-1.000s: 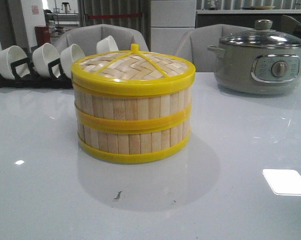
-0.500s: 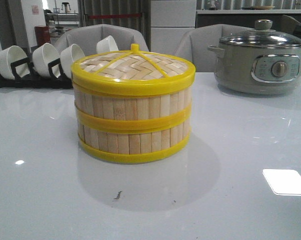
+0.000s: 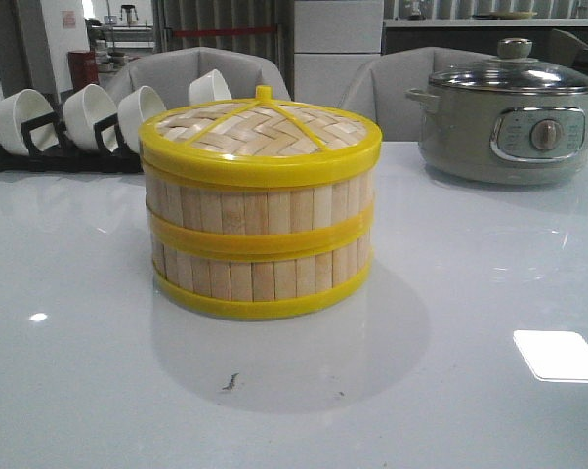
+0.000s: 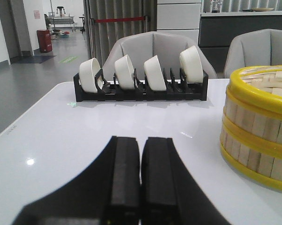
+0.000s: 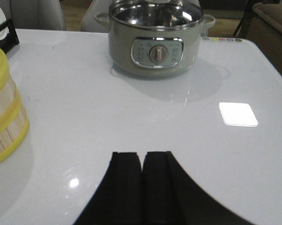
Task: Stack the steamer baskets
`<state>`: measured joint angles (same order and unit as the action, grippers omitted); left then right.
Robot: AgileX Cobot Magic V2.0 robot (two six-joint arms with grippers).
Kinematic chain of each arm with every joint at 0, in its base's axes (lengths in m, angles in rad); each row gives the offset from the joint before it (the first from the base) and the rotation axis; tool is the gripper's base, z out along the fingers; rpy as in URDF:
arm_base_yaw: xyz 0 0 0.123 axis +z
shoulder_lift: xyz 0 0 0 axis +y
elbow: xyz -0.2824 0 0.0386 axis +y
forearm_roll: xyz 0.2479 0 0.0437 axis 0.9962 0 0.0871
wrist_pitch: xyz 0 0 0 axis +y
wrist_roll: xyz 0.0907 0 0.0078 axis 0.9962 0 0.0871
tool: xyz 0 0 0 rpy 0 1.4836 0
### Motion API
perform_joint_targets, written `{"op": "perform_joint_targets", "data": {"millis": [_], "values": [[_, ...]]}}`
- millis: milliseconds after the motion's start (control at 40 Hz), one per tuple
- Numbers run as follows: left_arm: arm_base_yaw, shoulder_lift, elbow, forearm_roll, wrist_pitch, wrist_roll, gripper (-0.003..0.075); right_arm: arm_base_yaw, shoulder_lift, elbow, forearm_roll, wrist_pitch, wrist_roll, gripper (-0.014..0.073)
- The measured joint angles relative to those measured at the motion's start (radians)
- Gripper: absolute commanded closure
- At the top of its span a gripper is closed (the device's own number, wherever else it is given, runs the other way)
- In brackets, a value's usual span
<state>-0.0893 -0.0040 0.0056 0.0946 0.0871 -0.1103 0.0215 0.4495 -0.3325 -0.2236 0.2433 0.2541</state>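
Two steamer baskets stand stacked at the table's middle: the upper basket (image 3: pixel 260 207) rests on the lower basket (image 3: pixel 260 278), with the woven lid (image 3: pixel 260 132) on top. The stack's side shows in the left wrist view (image 4: pixel 258 131) and its edge in the right wrist view (image 5: pixel 5 122). My left gripper (image 4: pixel 141 140) is shut with nothing in it, low over the table to the left of the stack. My right gripper (image 5: pixel 142 155) is shut and empty, off to the stack's right. Neither gripper appears in the front view.
A black rack with white bowls (image 3: pixel 79 122) (image 4: pixel 141 77) stands at the back left. A grey electric pot with a glass lid (image 3: pixel 509 112) (image 5: pixel 155 40) sits at the back right. Grey chairs stand behind the white table (image 3: pixel 470 391).
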Motion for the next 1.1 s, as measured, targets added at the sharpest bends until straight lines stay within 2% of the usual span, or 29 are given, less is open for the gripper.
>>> {"op": "perform_joint_targets", "data": {"millis": [325,550,1100], "values": [[0.0,0.0,0.0,0.0,0.0,0.0,0.0634,0.0,-0.25,0.239,0.04,-0.051,0.0,0.0537],[0.0,0.0,0.0,0.0,0.0,0.0,0.0634,0.0,-0.448,0.335,0.05,-0.062,0.0,0.0537],[0.0,0.0,0.0,0.0,0.0,0.0,0.0634,0.0,-0.46,0.363,0.055,-0.063,0.0,0.0537]]}}
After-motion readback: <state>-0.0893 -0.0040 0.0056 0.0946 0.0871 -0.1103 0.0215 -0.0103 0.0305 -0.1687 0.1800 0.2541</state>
